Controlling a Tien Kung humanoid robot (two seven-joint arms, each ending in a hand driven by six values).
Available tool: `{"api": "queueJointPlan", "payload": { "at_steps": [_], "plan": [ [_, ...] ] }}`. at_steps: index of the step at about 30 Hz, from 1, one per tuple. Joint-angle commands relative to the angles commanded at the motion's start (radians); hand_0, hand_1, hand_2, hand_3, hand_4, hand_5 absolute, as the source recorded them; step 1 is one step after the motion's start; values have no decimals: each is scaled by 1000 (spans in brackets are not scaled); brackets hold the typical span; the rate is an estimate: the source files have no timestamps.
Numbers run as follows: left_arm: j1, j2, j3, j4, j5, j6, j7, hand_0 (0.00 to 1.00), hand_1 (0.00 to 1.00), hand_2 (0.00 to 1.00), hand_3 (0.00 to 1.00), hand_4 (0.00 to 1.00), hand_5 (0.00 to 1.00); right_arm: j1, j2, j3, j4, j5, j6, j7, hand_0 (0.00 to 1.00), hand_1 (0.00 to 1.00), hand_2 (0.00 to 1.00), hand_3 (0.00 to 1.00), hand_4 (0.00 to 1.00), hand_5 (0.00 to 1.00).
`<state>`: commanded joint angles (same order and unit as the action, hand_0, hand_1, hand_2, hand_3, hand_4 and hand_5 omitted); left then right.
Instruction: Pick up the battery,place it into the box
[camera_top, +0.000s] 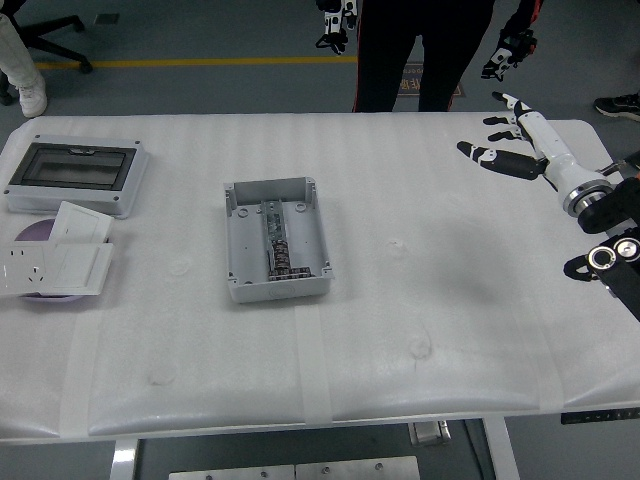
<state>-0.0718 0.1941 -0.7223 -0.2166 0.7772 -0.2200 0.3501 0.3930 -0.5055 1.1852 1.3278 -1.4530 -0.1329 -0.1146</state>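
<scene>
An open grey box (275, 240) sits left of the table's middle, with a dark strip of parts running down its inside. A small dark battery (283, 266) seems to lie at the strip's near end, though it is too small to be sure. My right hand (505, 146) hovers over the far right of the table, well away from the box, fingers spread and holding nothing. The left arm is out of the picture.
A grey lid with a dark window (76, 173) lies at the far left, with white socket plates (55, 262) in front of it. A grey block (618, 216) stands at the right edge. A person (420, 45) stands at the far side, both gloved hands hanging off the table.
</scene>
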Motion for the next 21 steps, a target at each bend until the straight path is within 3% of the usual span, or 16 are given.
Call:
{"api": "queueJointPlan", "payload": {
  "at_steps": [8, 14, 21],
  "plan": [
    [2, 0, -10, 2, 8, -1, 7, 370, 599, 435, 282, 484, 285, -44, -2, 162, -48, 72, -24, 34, 848, 682, 792, 998, 859, 478],
    [-1, -2, -12, 3, 12, -5, 8, 370, 599, 441, 282, 480, 287, -19, -23, 167, -102, 133, -31, 54, 847, 682, 794, 998, 858, 485],
    [0, 5, -37, 1, 36, -8, 17, 370, 599, 453, 282, 480, 286, -15, -23, 164, -98, 174, -34, 70, 839, 680, 792, 991, 859, 496]
  ]
}}
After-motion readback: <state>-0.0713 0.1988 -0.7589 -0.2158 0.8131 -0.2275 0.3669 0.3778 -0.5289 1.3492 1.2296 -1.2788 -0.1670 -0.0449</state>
